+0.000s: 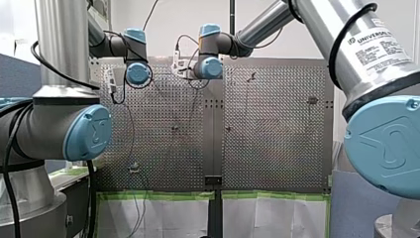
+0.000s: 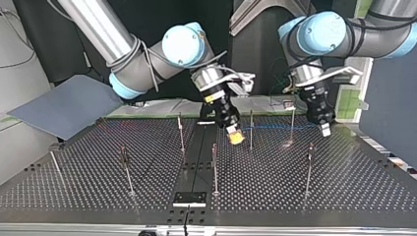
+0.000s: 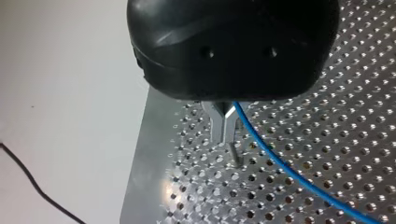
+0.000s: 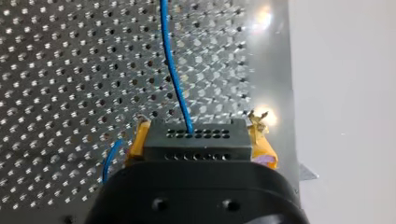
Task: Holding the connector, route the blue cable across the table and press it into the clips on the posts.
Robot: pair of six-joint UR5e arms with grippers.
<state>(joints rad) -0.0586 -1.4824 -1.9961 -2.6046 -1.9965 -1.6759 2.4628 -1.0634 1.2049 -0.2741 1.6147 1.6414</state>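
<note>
Right, nearest the camera across the table, the front posts [image 2: 215,167] stand bare on the perforated table [image 2: 344,196], with no cable in any clip there. Further back, the blue cable [image 2: 275,127] hangs with some slack above the plate, strung between the two grippers. It crosses the rear posts [image 2: 251,129] partway up, though I cannot tell whether it sits in their clips. That slack looks unhelpful, since a straight, tensioned line is easier to lower onto a clip than a slack one. My right gripper [image 2: 236,136], at that view's left, carries the end. Its wrist view shows the yellow pads [image 4: 262,148] clamped on either side of the black connector [image 4: 194,137], the cable leaving the connector's face straight ahead. My left gripper [image 2: 324,129], at the view's right, works as the guide. Its metal fingers [image 3: 219,128] are pressed nearly together, tips close over the plate, and the cable emerges right at them, so it looks pinched there. I judge the routing barely begun, with most posts to go.
</note>
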